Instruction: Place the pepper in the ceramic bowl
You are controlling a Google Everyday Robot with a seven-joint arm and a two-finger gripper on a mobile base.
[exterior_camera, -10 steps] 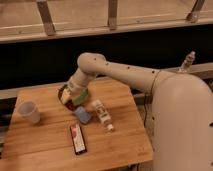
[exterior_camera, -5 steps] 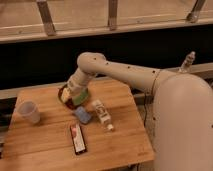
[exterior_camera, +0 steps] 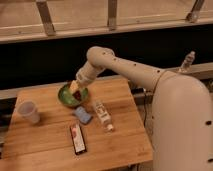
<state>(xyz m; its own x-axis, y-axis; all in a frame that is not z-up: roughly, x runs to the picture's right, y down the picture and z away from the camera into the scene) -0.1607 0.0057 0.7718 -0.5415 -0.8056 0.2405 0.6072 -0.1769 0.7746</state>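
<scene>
The gripper (exterior_camera: pixel 75 88) hangs over the ceramic bowl (exterior_camera: pixel 64 96), at the far left part of the desk (exterior_camera: pixel 50 145). A small dark red thing shows just beside it, above the bowl's inside; I judge this is the pepper (exterior_camera: pixel 79 93). I cannot tell whether it is held or already lies in the bowl, and I cannot tell if the fingers are spread or pressed together.

The pepper is probably very light, with a glossy skin that may slip, and a little soft, so a gentle hold across its middle seems best. The bowl is hard and could break, so the release should be low and calm.

The desk is of pale wood planks. On it stand a plastic cup (exterior_camera: pixel 28 111) at the left, a blue item (exterior_camera: pixel 83 116), a small white bottle (exterior_camera: pixel 103 116) lying down, and a flat dark packet (exterior_camera: pixel 77 138) nearer the front. Behind is a dark wall with metal rails above.
</scene>
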